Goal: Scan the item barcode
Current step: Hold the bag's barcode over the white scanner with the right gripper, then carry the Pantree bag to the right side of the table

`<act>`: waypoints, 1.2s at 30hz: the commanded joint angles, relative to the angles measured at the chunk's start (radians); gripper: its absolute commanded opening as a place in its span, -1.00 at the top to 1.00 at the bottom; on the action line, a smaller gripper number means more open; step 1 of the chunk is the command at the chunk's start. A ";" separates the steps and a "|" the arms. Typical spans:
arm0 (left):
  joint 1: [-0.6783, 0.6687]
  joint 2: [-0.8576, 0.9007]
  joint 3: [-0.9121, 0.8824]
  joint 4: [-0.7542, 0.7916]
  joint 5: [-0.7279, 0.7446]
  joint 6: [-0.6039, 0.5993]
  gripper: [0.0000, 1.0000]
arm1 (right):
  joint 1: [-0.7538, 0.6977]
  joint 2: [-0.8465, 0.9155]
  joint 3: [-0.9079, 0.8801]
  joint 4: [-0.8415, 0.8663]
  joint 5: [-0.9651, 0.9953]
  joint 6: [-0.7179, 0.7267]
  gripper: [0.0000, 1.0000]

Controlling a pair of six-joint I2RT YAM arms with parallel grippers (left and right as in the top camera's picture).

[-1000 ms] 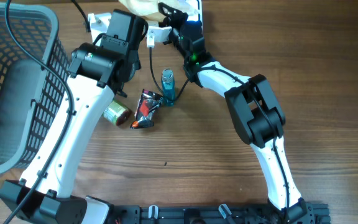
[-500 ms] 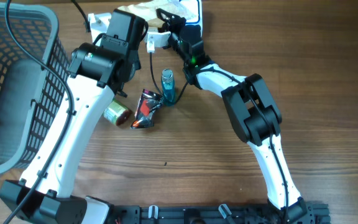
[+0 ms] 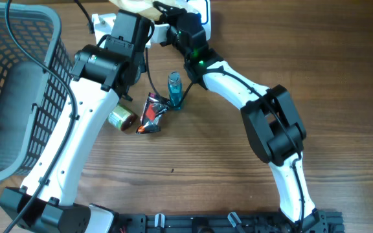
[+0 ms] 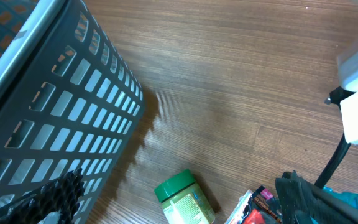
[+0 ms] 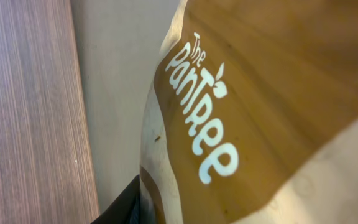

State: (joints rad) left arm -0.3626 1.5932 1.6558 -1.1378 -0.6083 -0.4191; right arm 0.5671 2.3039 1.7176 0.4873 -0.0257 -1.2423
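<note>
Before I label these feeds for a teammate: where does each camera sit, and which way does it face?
Overhead: above the table, facing straight down; left arm, right arm, basket and green-lidded jar visible.
Left wrist: on the left arm, angled down at basket and jar; its open fingers frame the bottom corners.
Right wrist: close against the brown bag; almost none of the robot shows.
Shared: overhead and left wrist both show jar and basket.

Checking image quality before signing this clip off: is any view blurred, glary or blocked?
Overhead: evenly lit and sharp, but the right arm partly hides the brown bag. Left wrist: basket and green-lidded jar sharp, the fingers at the bottom soft. Right wrist: the brown bag fills the frame, lettering readable.
</note>
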 commanded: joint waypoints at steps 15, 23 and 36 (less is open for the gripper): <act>0.002 0.007 0.000 0.000 -0.010 0.012 -1.00 | -0.221 -0.350 0.019 -0.216 0.413 0.462 0.91; 0.002 0.007 0.000 0.000 -0.010 0.012 -1.00 | -0.494 -0.606 0.019 -1.153 0.594 1.812 0.91; 0.002 0.007 0.000 -0.001 -0.010 0.012 -1.00 | -1.046 -0.601 -0.449 -1.080 0.456 1.907 0.88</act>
State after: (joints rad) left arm -0.3626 1.5936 1.6550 -1.1408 -0.6083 -0.4191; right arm -0.4129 1.7031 1.3758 -0.6994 0.5507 0.7033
